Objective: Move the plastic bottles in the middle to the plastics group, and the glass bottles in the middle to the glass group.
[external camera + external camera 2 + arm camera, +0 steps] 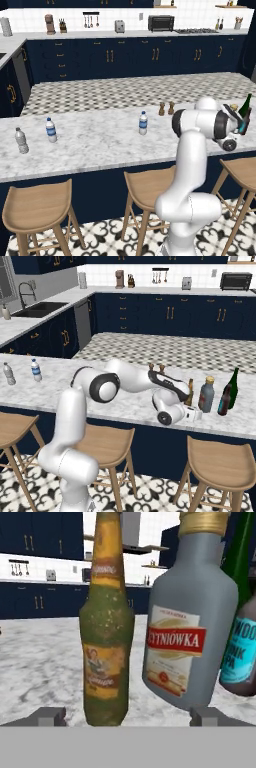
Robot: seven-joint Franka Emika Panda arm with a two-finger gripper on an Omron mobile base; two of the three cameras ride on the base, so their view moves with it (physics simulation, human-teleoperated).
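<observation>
While the olive-brown bottle (106, 627) stands between them, jaws gape wide.

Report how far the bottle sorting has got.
Done: the grey-blue bottle and olive-brown bottle stand beside the green wine bottle and dark brown bottle. In hand: nothing; jaws open. Left: the blue-label bottle mid-counter, far from the plastics pair.

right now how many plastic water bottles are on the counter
3. A plain unlabelled one sits near the counter's left end, a blue-labelled one just right of it, and another blue-labelled one stands mid-counter. The arm could hide more.
</observation>
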